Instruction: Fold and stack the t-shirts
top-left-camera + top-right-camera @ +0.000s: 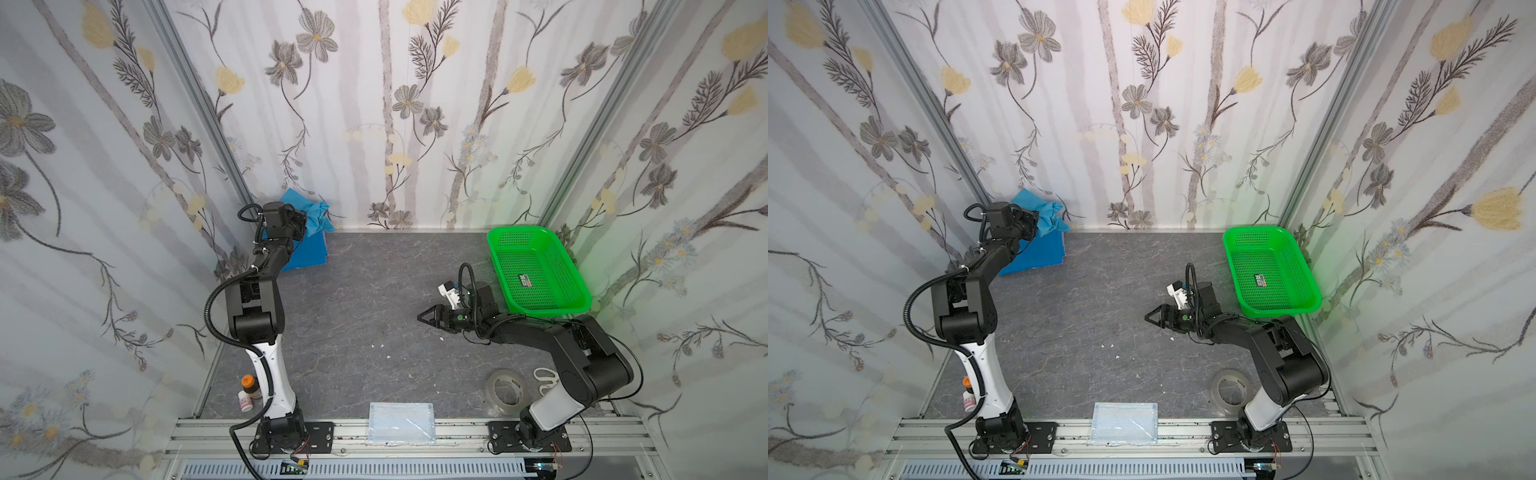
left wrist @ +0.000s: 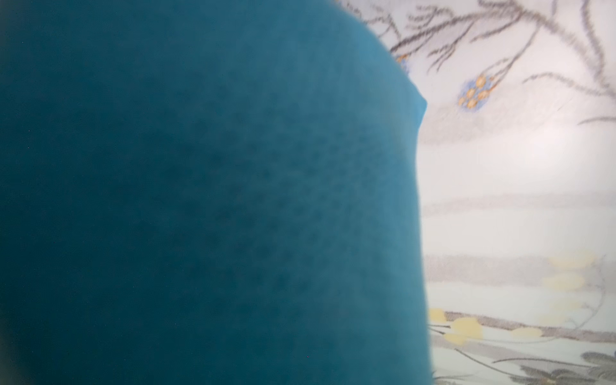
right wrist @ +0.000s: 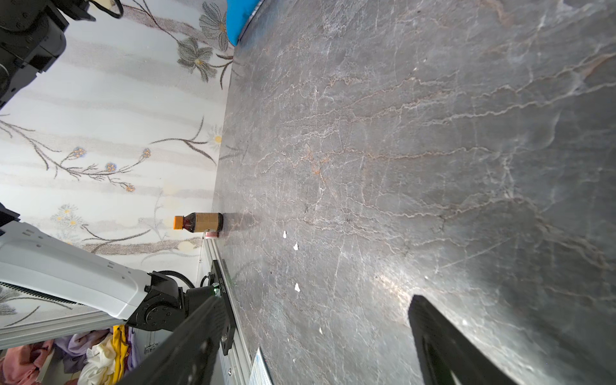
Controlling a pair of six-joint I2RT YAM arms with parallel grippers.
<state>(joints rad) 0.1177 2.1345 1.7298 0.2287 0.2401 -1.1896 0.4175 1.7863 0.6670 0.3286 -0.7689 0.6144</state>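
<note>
Teal t-shirt blurred close-up, hides L pincer clamping it, R pincer agape

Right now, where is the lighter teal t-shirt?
Far left corner in both top views: the teal t-shirt hangs bunched in the left gripper, above the royal blue t-shirt.

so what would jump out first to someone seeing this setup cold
The bright green basket at the far right of the grey table grabs the eye first. Next comes the blue in the far left corner: the left claw shut on a bunched teal t-shirt, over a deeper blue t-shirt lying flat. The right claw hangs open near the middle.
</note>
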